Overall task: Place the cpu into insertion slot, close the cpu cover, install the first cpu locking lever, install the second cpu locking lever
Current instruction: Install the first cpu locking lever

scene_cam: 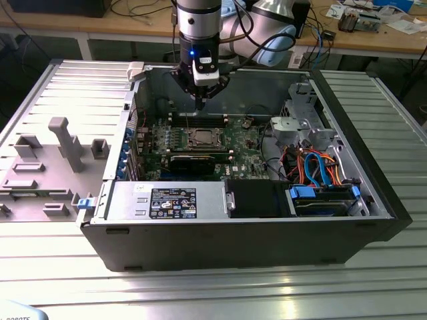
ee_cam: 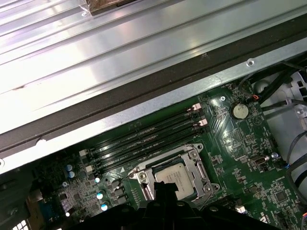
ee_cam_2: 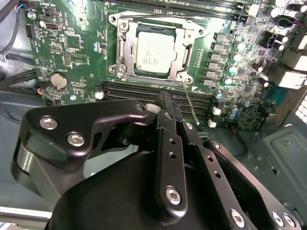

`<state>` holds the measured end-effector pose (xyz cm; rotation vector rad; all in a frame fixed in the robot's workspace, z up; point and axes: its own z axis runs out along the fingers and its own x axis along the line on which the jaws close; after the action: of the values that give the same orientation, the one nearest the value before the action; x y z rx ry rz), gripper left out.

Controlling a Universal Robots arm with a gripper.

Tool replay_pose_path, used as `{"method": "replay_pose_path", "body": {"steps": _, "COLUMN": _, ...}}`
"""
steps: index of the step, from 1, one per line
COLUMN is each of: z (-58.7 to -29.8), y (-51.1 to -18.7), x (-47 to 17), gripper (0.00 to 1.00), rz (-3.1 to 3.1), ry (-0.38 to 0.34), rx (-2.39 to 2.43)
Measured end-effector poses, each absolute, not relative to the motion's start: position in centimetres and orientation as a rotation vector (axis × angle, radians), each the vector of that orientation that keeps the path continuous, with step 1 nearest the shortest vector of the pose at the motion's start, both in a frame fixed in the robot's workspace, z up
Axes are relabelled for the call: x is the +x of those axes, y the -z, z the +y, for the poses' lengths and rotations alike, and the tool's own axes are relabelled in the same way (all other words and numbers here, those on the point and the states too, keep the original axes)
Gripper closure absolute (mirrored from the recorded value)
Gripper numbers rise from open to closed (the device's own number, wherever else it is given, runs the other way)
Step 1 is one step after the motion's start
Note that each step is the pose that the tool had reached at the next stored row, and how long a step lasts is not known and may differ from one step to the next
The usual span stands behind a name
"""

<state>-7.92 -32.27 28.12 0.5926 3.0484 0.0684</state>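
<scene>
Gripper [scene_cam: 200,101] above socket, jaws closed and empty, likely to push. cpu [ee_cam_2: 156,52] seated, cpu cover [ee_cam_2: 125,48] down, one locking lever [ee_cam_2: 190,103] unlatched.

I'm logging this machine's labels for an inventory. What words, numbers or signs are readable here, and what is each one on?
Black label on the silver housing inside the case: white print, too small to read.
White sticker beside it: unreadable.
The cpu top: faint markings, too blurred to read.
Motherboard: white lettering, too small to read.
Nothing can be quoted with confidence.
</scene>
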Motion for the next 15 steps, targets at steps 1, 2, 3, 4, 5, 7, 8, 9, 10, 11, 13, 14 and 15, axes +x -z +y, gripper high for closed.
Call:
{"method": "replay_pose_path", "body": {"steps": 1, "z": -32.27, "y": -28.12, "x": -7.92, "gripper": 0.89, "rz": 3.048, "ry": -0.068, "rx": 0.593}}
{"method": "replay_pose_path", "body": {"steps": 2, "z": -32.27, "y": -28.12, "x": -7.92, "gripper": 0.89, "rz": 3.048, "ry": -0.068, "rx": 0.593}}
{"method": "replay_pose_path", "body": {"steps": 3, "z": -32.27, "y": -28.12, "x": -7.92, "gripper": 0.89, "rz": 3.048, "ry": -0.068, "rx": 0.592}}
{"method": "replay_pose_path", "body": {"steps": 4, "z": -32.27, "y": -28.12, "x": -7.97, "gripper": 0.89, "rz": 3.048, "ry": -0.069, "rx": 0.592}}
{"method": "replay_pose_path", "body": {"steps": 5, "z": -32.27, "y": -28.12, "x": -8.02, "gripper": 0.89, "rz": 3.048, "ry": -0.069, "rx": 0.592}}
{"method": "replay_pose_path", "body": {"steps": 7, "z": -32.28, "y": -28.11, "x": -8.32, "gripper": 0.89, "rz": 3.053, "ry": -0.074, "rx": 0.573}}
{"method": "replay_pose_path", "body": {"steps": 8, "z": -32.27, "y": -28.09, "x": -8.35, "gripper": 0.89, "rz": 3.061, "ry": -0.075, "rx": 0.532}}
{"method": "replay_pose_path", "body": {"steps": 9, "z": -32.27, "y": -28.06, "x": -8.36, "gripper": 0.89, "rz": 3.069, "ry": -0.076, "rx": 0.487}}
{"method": "replay_pose_path", "body": {"steps": 10, "z": -32.27, "y": -28.03, "x": -8.36, "gripper": 0.89, "rz": 3.076, "ry": -0.077, "rx": 0.447}}
{"method": "replay_pose_path", "body": {"steps": 11, "z": -32.27, "y": -28.0, "x": -8.36, "gripper": 0.89, "rz": 3.081, "ry": -0.077, "rx": 0.416}}
{"method": "replay_pose_path", "body": {"steps": 13, "z": -32.27, "y": -27.92, "x": -8.35, "gripper": 0.89, "rz": 3.09, "ry": -0.079, "rx": 0.349}}
{"method": "replay_pose_path", "body": {"steps": 14, "z": -32.27, "y": -27.85, "x": -8.4, "gripper": 0.89, "rz": 3.094, "ry": -0.079, "rx": 0.315}}
{"method": "replay_pose_path", "body": {"steps": 15, "z": -32.28, "y": -27.76, "x": -8.6, "gripper": 0.89, "rz": 3.097, "ry": -0.079, "rx": 0.291}}
